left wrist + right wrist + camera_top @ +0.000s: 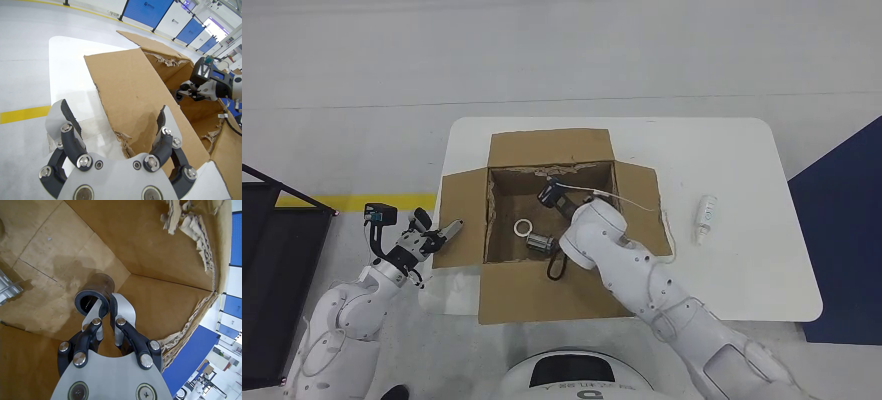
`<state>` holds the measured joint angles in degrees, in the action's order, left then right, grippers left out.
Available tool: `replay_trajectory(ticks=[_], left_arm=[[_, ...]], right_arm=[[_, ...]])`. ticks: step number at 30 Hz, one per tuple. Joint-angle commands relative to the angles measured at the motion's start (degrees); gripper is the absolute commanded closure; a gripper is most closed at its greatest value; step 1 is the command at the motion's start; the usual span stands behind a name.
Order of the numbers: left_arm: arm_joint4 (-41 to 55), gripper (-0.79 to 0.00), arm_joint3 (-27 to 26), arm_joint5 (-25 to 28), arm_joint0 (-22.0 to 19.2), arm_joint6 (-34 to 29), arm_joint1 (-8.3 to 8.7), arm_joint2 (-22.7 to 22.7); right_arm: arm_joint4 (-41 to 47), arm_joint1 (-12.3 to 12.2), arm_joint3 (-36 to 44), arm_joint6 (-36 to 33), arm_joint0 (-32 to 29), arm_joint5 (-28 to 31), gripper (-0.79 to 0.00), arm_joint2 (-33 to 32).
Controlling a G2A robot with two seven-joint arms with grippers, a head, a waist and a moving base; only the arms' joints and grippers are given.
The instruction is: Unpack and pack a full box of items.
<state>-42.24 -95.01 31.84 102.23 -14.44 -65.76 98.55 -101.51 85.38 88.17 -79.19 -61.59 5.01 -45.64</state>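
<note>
While pinching, right gripper point(105, 300): is holding dark round metal tube point(102, 283) by rim.
Left gripper point(113, 106): is hanging spread.
Risk: tube could be slipping from thin pinch.

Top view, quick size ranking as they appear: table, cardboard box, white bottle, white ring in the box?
1. table
2. cardboard box, flaps spread open
3. white bottle, longer than the ring is wide
4. white ring
The ring lies down on the box floor, farther from the camera, so the last two are close.
</note>
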Motion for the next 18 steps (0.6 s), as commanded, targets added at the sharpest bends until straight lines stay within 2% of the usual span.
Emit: replay_trajectory(ticks=[1,14,18], left_arm=[[0.00,-0.785,0.00,0.00,0.00,0.00,0.00,0.00],[0.00,-0.785,0.00,0.00,0.00,0.00,0.00,0.00],[0.00,-0.785,0.00,0.00,0.00,0.00,0.00,0.00]], right_arm=[[0.12,0.35,-1.68,0.06,0.72,-0.02,0.000,0.37],[2.26,3.31,-10.93,-0.91,6.15,0.59,0.000,3.46],[2.59,3.86,-10.98,-0.81,6.75,0.45,0.000,3.43]])
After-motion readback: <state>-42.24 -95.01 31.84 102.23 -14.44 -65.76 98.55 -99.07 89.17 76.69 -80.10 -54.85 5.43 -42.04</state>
